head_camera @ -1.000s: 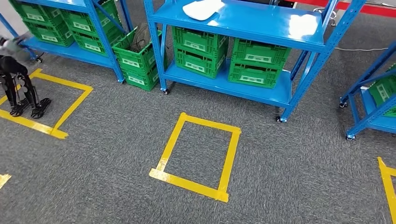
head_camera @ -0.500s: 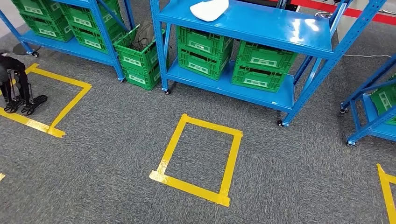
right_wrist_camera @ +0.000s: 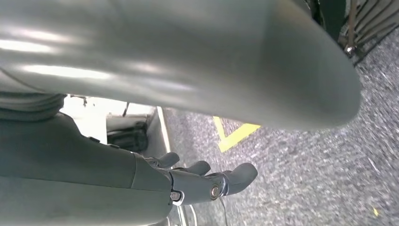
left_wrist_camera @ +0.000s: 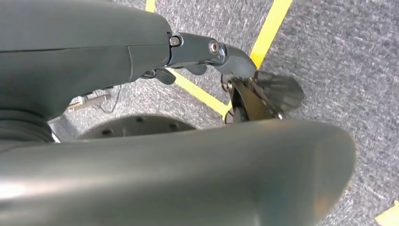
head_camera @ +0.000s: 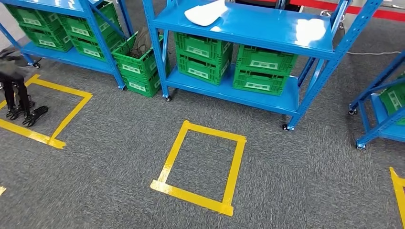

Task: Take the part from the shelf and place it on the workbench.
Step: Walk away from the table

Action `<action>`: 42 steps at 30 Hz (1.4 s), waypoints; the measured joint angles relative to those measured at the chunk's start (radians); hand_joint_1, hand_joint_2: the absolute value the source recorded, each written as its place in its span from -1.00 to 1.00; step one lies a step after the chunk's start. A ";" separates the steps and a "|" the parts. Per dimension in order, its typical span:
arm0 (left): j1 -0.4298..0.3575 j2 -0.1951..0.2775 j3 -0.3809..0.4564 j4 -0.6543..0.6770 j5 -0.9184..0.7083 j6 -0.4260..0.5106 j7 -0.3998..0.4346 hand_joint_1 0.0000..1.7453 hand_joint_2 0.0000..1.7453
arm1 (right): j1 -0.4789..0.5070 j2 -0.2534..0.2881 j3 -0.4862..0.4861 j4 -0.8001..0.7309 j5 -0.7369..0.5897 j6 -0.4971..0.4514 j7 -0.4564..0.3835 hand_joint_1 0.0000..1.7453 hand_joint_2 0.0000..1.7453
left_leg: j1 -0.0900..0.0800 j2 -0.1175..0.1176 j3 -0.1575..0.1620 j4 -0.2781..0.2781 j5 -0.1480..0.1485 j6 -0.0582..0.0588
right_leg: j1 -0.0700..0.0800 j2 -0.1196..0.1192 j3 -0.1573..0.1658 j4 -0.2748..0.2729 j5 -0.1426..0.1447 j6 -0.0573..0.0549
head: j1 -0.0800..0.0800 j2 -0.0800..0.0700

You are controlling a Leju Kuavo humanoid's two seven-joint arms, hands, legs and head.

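the white part (head_camera: 206, 13) lies top centre on the shelf (head_camera: 267, 26), far ahead; both hands hang empty, left hand (left_wrist_camera: 221, 59) and right hand (right_wrist_camera: 207, 181) fingers loosely apart (nothing held).

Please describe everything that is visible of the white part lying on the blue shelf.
The white part is a flat, smooth-looking piece with rounded corners, plain white, without visible markings. It lies flat on the top board of the middle blue shelf, near that board's left end, above the green crates. Its far edge is cut off by the top of the head view. Only the shelf board touches it. Its material cannot be told.
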 joint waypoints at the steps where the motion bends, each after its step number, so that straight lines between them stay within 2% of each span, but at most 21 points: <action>1: 0.001 0.002 0.000 0.000 0.000 0.001 -0.003 -1.00 -1.00 | 0.001 0.001 0.001 0.000 0.000 0.004 0.000 -1.00 -1.00 | 0.000 0.000 0.011 -0.041 0.036 0.001 | 0.000 0.001 0.007 0.001 -0.006 0.002 | -0.004 0.000; 3: 0.000 0.006 0.000 0.001 0.000 0.002 -0.010 -1.00 -1.00 | 0.003 0.003 0.002 0.000 0.000 0.011 -0.004 -1.00 -1.00 | -0.001 0.001 0.063 -0.168 0.109 0.005 | 0.002 0.002 0.017 0.005 -0.020 0.009 | -0.011 0.000; 4: -0.002 0.007 0.000 0.001 -0.001 0.002 -0.014 -1.00 -1.00 | 0.003 0.004 0.002 0.000 0.000 0.015 -0.006 -1.00 -1.00 | -0.002 0.001 0.089 -0.217 0.126 0.008 | 0.003 0.003 0.018 0.007 -0.028 0.015 | -0.013 0.000; 6: -0.003 0.008 0.000 0.001 -0.002 0.002 -0.018 -1.00 -1.00 | 0.001 0.004 0.002 0.000 -0.001 0.024 -0.009 -1.00 -1.00 | -0.006 0.000 0.114 -0.253 0.124 0.016 | 0.004 0.004 0.015 0.010 -0.039 0.027 | -0.012 0.000; 9: -0.003 0.010 0.000 0.001 -0.003 0.002 -0.023 -1.00 -1.00 | -0.004 0.004 0.002 0.000 -0.002 0.032 -0.009 -1.00 -1.00 | -0.003 -0.001 0.122 -0.258 0.123 0.029 | 0.000 0.003 0.014 0.025 -0.054 0.043 | -0.007 0.000; 11: -0.003 0.013 0.000 0.001 0.001 0.002 -0.027 -1.00 -1.00 | -0.005 0.004 0.002 0.000 -0.002 0.036 -0.004 -1.00 -1.00 | 0.001 -0.001 0.126 -0.262 0.121 0.037 | -0.005 0.002 -0.027 0.111 -0.099 0.055 | 0.004 0.000; 13: -0.003 0.015 0.001 0.001 0.011 0.001 -0.030 -1.00 -1.00 | -0.003 0.006 0.002 0.000 -0.002 0.037 0.003 -1.00 -1.00 | -0.001 -0.001 0.129 -0.262 0.114 0.042 | -0.011 0.002 -0.107 0.248 -0.150 0.063 | 0.014 0.000; 15: -0.001 0.017 0.001 0.001 0.023 0.000 -0.029 -1.00 -1.00 | 0.000 0.008 0.002 0.000 -0.004 0.037 0.006 -1.00 -1.00 | -0.002 -0.001 0.137 -0.262 0.106 0.043 | -0.014 0.002 -0.156 0.307 -0.143 0.066 | 0.017 0.000; 16: 0.000 0.018 0.002 0.001 0.027 -0.001 -0.028 -1.00 -1.00 | 0.002 0.008 0.002 0.000 -0.007 0.037 0.006 -1.00 -1.00 | -0.002 -0.002 0.144 -0.262 0.102 0.042 | -0.015 0.001 -0.154 0.282 -0.111 0.065 | 0.020 0.000; 18: 0.001 0.019 0.002 0.001 0.031 -0.003 -0.026 -1.00 -1.00 | 0.004 0.008 0.002 0.000 -0.010 0.037 0.003 -1.00 -1.00 | -0.002 -0.004 0.156 -0.262 0.091 0.037 | -0.015 0.001 -0.114 0.158 -0.025 0.058 | 0.026 0.000; 20: 0.000 0.019 0.003 0.001 0.032 -0.004 -0.024 -1.00 -1.00 | 0.003 0.008 0.002 0.000 -0.012 0.037 0.000 -1.00 -1.00 | -0.004 -0.004 0.162 -0.263 0.081 0.029 | -0.010 0.001 -0.073 0.060 0.014 0.047 | 0.031 0.000; 24: -0.003 0.019 0.003 0.001 0.033 -0.006 -0.018 -1.00 -1.00 | 0.000 0.008 0.002 0.000 -0.013 0.037 -0.004 -1.00 -1.00 | -0.001 -0.002 0.168 -0.268 0.071 0.010 | -0.003 0.002 -0.044 0.031 0.011 0.027 | 0.028 0.000; 26: -0.004 0.018 0.003 0.001 0.035 -0.005 -0.015 -1.00 -1.00 | 0.000 0.008 0.003 0.000 -0.010 0.037 -0.006 -1.00 -1.00 | -0.001 -0.001 0.156 -0.230 0.048 0.003 | -0.007 0.001 -0.028 0.015 0.013 0.015 | 0.022 0.000; 29: -0.002 0.013 0.003 0.000 0.039 -0.003 -0.027 -1.00 -1.00 | -0.001 0.007 0.009 0.000 0.008 0.040 -0.008 -1.00 -1.00 | -0.001 -0.001 0.048 -0.044 -0.023 -0.002 | -0.007 0.000 -0.018 0.008 0.008 0.003 | 0.004 0.000; 30: 0.000 0.012 0.003 0.000 0.041 -0.003 -0.036 -1.00 -1.00 | -0.001 0.006 0.013 0.000 0.013 0.041 -0.008 -1.00 -1.00 | -0.001 -0.001 0.014 0.004 -0.030 -0.003 | -0.006 0.001 -0.015 0.008 0.004 0.002 | 0.000 0.000; 32: 0.002 0.008 0.003 0.001 0.042 -0.004 -0.048 -1.00 -1.00 | 0.000 0.004 0.019 0.000 0.016 0.042 -0.014 -1.00 -1.00 | -0.001 -0.001 -0.001 -0.010 0.015 -0.001 | -0.006 0.002 -0.004 0.009 -0.005 0.003 | -0.008 0.000; 34: 0.002 0.005 0.003 0.001 0.041 -0.004 -0.042 -1.00 -1.00 | 0.002 0.000 0.022 0.000 0.017 0.047 -0.024 -1.00 -1.00 | -0.001 0.000 0.049 -0.140 0.096 0.004 | -0.006 0.004 0.005 0.011 -0.017 0.010 | -0.018 0.000; 35: 0.001 0.003 0.003 0.001 0.040 -0.002 -0.030 -1.00 -1.00 | 0.002 -0.003 0.024 0.000 0.018 0.051 -0.028 -1.00 -1.00 | -0.001 0.000 0.075 -0.199 0.119 0.007 | -0.004 0.004 0.006 0.014 -0.026 0.016 | -0.022 0.000; 37: 0.000 -0.004 0.003 0.001 0.040 0.002 0.005 -1.00 -1.00 | 0.000 -0.011 0.030 0.000 0.018 0.054 -0.030 -1.00 -1.00 | -0.004 0.000 0.107 -0.248 0.124 0.015 | -0.001 0.005 0.004 0.016 -0.038 0.028 | -0.023 0.000; 40: 0.001 -0.016 0.003 0.001 0.046 0.005 0.035 -1.00 -1.00 | -0.005 -0.026 0.036 0.000 0.017 0.049 -0.023 -1.00 -1.00 | -0.004 -0.001 0.119 -0.254 0.122 0.030 | -0.003 0.005 0.012 0.019 -0.045 0.045 | -0.019 0.000; 42: 0.002 -0.022 0.003 0.001 0.050 0.004 0.030 -1.00 -1.00 | -0.007 -0.036 0.037 -0.001 0.013 0.046 -0.018 -1.00 -1.00 | 0.000 -0.001 0.124 -0.259 0.122 0.040 | -0.006 0.004 -0.018 0.086 -0.081 0.057 | -0.008 0.000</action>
